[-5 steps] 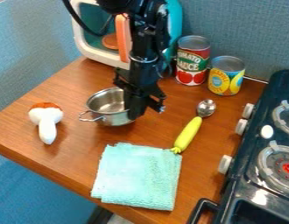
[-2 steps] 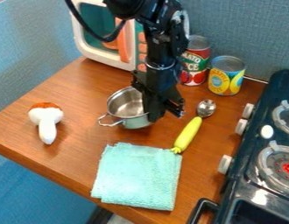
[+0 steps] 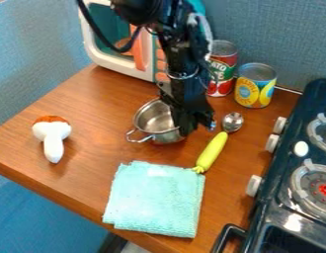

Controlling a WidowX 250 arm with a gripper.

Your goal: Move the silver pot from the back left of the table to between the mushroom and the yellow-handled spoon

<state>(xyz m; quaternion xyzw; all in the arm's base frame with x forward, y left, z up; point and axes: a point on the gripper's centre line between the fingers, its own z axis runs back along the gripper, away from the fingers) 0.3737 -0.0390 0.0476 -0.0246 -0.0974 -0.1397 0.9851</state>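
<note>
White toy microwave (image 3: 107, 62): orange-brown thing (image 3: 126, 45) within.
Metal pot (image 3: 148, 129): on wooden tabletop (image 3: 93, 143), inner wall visible.
Black gripper (image 3: 186, 128): at pot's right side; cannot tell whether jaws are clenched.
Red-labelled can (image 3: 222, 69), yellow-and-blue can (image 3: 254, 89): silver-topped.

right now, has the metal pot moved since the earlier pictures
Yes, the metal pot has moved rightward in the view, closer to the stove and away from the toy mushroom.
</note>
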